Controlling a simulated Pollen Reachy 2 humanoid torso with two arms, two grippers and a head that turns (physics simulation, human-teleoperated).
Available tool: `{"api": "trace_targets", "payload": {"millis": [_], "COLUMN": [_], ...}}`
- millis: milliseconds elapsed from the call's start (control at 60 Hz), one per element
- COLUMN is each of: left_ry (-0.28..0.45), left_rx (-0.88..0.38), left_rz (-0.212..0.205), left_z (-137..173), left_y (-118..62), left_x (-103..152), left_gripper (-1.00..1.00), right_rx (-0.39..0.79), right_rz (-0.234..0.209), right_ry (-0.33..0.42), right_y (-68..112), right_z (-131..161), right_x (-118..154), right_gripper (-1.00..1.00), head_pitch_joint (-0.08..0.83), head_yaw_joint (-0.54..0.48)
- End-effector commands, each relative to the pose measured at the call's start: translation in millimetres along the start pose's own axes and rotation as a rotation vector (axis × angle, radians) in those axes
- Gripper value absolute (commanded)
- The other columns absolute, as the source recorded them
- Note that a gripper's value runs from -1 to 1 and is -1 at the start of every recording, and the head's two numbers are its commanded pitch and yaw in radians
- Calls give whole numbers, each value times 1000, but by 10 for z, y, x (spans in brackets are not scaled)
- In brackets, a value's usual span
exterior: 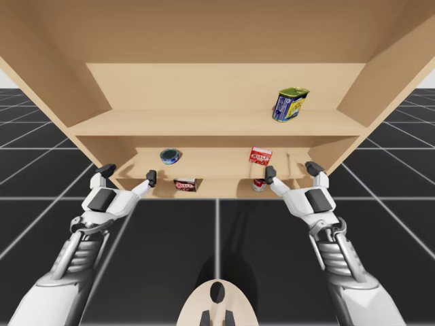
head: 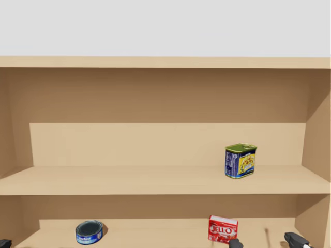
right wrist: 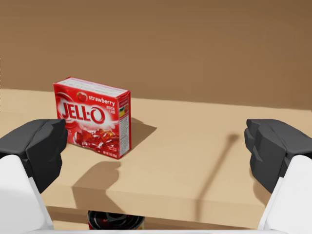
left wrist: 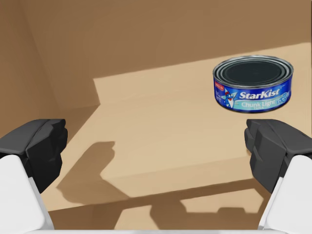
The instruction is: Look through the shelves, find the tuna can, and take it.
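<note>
Tuna can (left wrist: 253, 84) on shelf (left wrist: 161, 126), ahead of wide left jaws

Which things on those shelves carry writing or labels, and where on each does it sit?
Blue round can: white lettering on its side.
Red box: big white lettering on its front, small print on its side.
Blue and yellow rectangular can: print too small to read.
Dark red box, red can: too small.
</note>
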Motion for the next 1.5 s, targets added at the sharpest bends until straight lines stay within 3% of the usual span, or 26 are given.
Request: {"api": "trace_targets", "payload": {"millis": [17, 317, 650, 883, 1050, 1150, 1250, 1350, 1500], "left_ry": [-2, -4, -5, -14, -9, 0, 12, 15, 36], "left_rx": [-1, -2, -11, -24, -98, -124, -149, -164, -174], "left_rz": [0, 2, -3, 0, 41, 18, 36, 47, 101], "left_z": [4, 15, 21, 56, 157, 236, 277, 187, -57], "left_y": [-1, -7, -14, -47, -186, -314, -421, -552, -664], "left_x": [2, 4, 7, 55, 207, 374, 527, 622, 630], "left_gripper": [-1000, -1000, -1000, -1000, -1000, -1000, -1000, -1000, -1000], "right_rx": [-3, -8, -2, 1, -1, -5, -9, -9, -11], "right_rz": [-19, -13, -7, -5, -5, -5, -3, -2, -6], "right_ry": [10, 9, 10, 14, 15, 19, 21, 22, 17], "right_y": [36, 18, 31, 46, 53, 56, 57, 59, 42], "right_z": [12, 3, 18, 20, 18, 9, 6, 8, 16], "right_x": [-25, 10, 12, 12, 13, 2, -7, -9, 10], "right_gripper": [-1000, -1000, -1000, -1000, -1000, -1000, -1000, -1000, -1000], "head_pitch_joint": [8, 139, 328, 401, 414, 411, 409, 406, 403], "head_yaw_joint": [-16, 29, 215, 279, 281, 277, 279, 292, 309]}}
